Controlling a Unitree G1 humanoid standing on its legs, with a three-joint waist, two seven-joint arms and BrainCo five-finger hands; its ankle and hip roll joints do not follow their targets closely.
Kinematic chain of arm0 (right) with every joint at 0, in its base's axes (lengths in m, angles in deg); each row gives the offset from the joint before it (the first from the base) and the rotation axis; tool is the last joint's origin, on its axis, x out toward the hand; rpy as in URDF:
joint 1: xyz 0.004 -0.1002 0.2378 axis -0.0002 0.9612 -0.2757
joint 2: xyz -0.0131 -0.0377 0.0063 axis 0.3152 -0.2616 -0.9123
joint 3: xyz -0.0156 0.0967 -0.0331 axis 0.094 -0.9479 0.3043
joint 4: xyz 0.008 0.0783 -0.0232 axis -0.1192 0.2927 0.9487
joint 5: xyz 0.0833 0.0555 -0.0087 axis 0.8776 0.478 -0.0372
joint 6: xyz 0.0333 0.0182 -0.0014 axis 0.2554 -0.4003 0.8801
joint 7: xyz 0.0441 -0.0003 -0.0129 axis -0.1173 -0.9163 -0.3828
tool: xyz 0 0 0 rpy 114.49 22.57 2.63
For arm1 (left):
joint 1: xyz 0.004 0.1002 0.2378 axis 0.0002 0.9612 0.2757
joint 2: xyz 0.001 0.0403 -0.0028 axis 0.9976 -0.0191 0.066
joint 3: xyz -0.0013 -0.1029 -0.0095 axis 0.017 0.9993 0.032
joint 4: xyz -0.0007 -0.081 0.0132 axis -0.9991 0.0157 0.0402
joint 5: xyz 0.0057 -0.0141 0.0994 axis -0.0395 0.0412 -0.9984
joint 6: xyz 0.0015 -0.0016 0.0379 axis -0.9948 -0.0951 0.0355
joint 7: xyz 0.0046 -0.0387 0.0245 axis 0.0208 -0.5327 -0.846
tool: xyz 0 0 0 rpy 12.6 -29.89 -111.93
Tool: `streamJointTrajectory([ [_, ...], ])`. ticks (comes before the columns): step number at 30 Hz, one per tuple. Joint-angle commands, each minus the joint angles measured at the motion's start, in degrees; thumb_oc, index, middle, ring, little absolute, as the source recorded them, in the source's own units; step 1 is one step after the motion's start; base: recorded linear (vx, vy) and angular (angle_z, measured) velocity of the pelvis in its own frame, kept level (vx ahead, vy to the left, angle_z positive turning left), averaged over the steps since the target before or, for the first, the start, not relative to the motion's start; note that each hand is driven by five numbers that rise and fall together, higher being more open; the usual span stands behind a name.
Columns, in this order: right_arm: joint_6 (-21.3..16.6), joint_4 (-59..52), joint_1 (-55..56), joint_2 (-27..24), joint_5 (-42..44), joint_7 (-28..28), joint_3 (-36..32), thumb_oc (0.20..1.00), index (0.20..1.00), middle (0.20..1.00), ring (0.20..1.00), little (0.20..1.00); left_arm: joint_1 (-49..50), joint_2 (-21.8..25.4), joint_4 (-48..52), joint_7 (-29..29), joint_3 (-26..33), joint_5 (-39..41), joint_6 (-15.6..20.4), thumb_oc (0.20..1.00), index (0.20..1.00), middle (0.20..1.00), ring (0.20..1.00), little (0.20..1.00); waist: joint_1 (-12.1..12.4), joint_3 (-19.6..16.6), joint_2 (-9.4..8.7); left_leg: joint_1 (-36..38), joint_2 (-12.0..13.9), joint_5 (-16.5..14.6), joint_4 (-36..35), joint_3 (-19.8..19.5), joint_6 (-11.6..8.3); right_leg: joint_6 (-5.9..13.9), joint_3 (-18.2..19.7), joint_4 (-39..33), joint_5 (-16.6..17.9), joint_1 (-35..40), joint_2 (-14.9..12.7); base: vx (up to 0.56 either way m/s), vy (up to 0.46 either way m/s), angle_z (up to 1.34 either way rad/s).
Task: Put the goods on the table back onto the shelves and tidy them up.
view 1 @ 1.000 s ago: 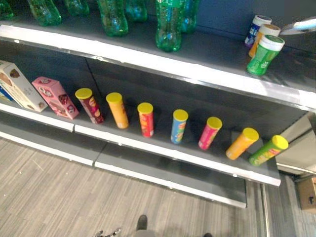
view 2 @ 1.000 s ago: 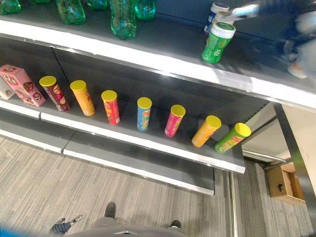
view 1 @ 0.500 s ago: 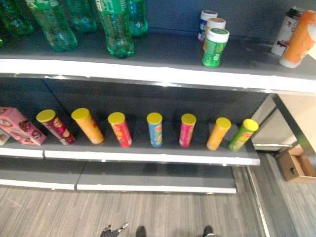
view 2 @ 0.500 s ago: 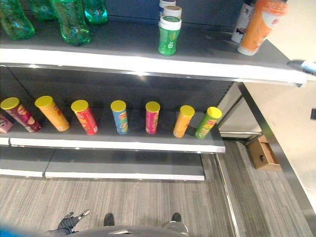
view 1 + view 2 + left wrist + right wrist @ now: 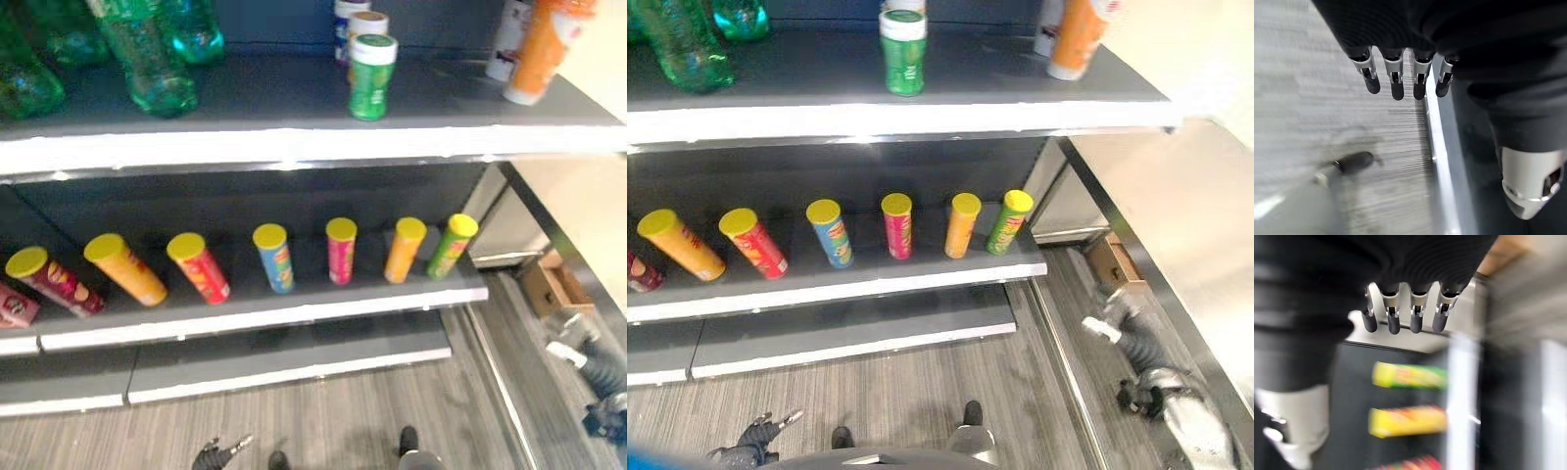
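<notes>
Several yellow-lidded chip cans stand in a row on the middle shelf (image 5: pixel 294 311), from a maroon one (image 5: pixel 49 281) to a green one (image 5: pixel 449 245). The upper shelf holds green bottles (image 5: pixel 147 59), a green jar (image 5: pixel 372 76) and an orange container (image 5: pixel 544 49) at its right end. My right hand (image 5: pixel 1132 343) hangs low at the right, near the floor, fingers straight and empty. In its wrist view the green can (image 5: pixel 1410 376) and an orange can (image 5: pixel 1408 421) lie past the fingers (image 5: pixel 1393 323). My left hand (image 5: pixel 220 452) hangs low at the bottom, open and empty.
An open cardboard box (image 5: pixel 1112 262) sits on the floor to the right of the shelf unit. A pink box (image 5: pixel 12 305) stands at the middle shelf's left end. A low bottom shelf (image 5: pixel 294 357) juts out above the striped grey floor (image 5: pixel 343 421).
The camera has swung right, so the shelves have slid left in view. My right hand, earlier up by the top shelf's right end, now hangs low by the floor.
</notes>
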Motion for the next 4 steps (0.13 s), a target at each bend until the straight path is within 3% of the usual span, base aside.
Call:
streamJointTrajectory([
  [1, 2.0, 17.4, -9.7, 4.3, -4.7, 2.7, 3.7, 1.0, 1.0, 1.0, 1.0, 1.0, -4.2, 2.8, -1.9, 2.1, -1.1, -0.8, 0.7, 1.0, 1.0, 1.0, 1.0, 1.0, 2.9, 2.2, -0.83, 4.5, -1.7, -8.3, 2.1, 1.2, 1.37, 1.78, -2.8, 4.9, -4.5, 1.8, -2.9, -0.02, -0.005, 0.06],
  [4, 0.5, 36.9, -14.6, 10.8, -21.0, -5.0, 6.9, 1.0, 1.0, 1.0, 1.0, 1.0, -5.8, 2.7, -2.3, 1.5, -2.9, -0.3, 0.3, 1.0, 1.0, 1.0, 1.0, 1.0, 3.5, 2.2, -0.65, 4.2, -2.0, -8.4, 2.3, 0.6, 1.68, 1.77, -3.6, 4.9, -4.5, 2.2, -3.2, -0.02, -0.016, 0.05],
])
